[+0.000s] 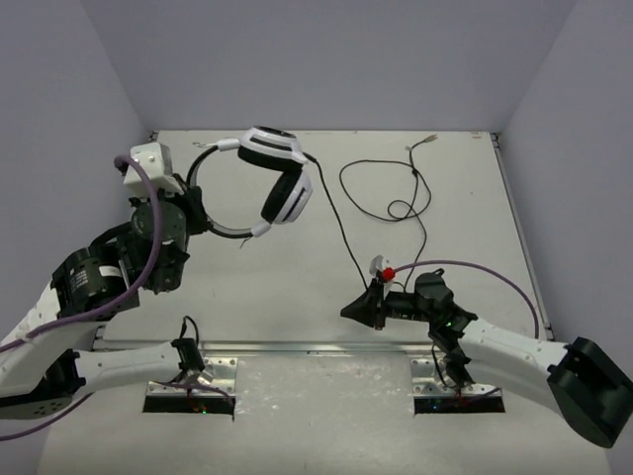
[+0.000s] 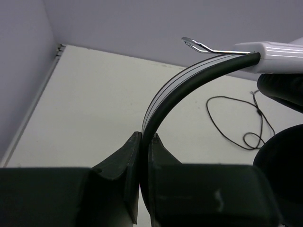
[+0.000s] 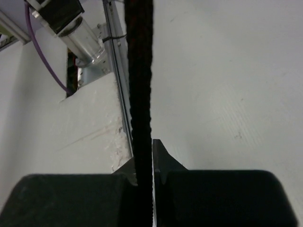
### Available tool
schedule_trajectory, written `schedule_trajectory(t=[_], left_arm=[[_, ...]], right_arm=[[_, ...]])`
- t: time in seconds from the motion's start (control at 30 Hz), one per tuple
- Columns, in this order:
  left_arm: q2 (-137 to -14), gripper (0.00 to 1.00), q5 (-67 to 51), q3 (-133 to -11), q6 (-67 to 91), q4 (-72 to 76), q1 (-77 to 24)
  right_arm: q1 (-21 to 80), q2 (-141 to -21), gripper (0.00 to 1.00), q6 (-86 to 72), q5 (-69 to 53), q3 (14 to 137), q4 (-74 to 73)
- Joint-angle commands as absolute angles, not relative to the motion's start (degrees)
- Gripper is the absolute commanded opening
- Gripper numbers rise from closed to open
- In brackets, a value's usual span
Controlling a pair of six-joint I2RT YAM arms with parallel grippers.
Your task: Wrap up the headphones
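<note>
The headphones (image 1: 280, 173) hang above the table at the back left, their white-and-black ear cups (image 1: 289, 195) to the right of the thin black headband (image 1: 198, 168). My left gripper (image 1: 194, 205) is shut on the headband, which shows pinched between the jaws in the left wrist view (image 2: 177, 87). The thin black cord (image 1: 341, 233) runs from the cups down to my right gripper (image 1: 350, 311), which is shut on it. In the right wrist view the cord (image 3: 141, 71) rises taut from the jaws. The rest of the cord lies in loops (image 1: 391, 193) at the back right.
A metal rail (image 1: 316, 347) and two mounting plates (image 1: 193, 381) line the near edge. Grey walls close in the left, back and right sides. Purple cables (image 1: 148, 223) run along both arms. The cord's plug (image 1: 425, 142) lies near the back wall.
</note>
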State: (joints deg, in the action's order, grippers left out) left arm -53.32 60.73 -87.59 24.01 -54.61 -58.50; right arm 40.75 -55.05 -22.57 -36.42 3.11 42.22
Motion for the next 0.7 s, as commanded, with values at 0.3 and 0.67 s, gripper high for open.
schedule_trajectory(t=[0.3, 0.67], left_arm=[[-69.1, 0.00, 59.5, -74.7, 9.3, -35.6, -47.2], [-84.4, 0.00, 38.3, -70.7, -11.1, -20.8, -42.8]], right_arm=[[57.5, -44.1, 0.01, -3.2, 22.7, 36.7, -16.8], [69.3, -57.1, 0.01, 23.9, 41.1, 58.7, -26.4]])
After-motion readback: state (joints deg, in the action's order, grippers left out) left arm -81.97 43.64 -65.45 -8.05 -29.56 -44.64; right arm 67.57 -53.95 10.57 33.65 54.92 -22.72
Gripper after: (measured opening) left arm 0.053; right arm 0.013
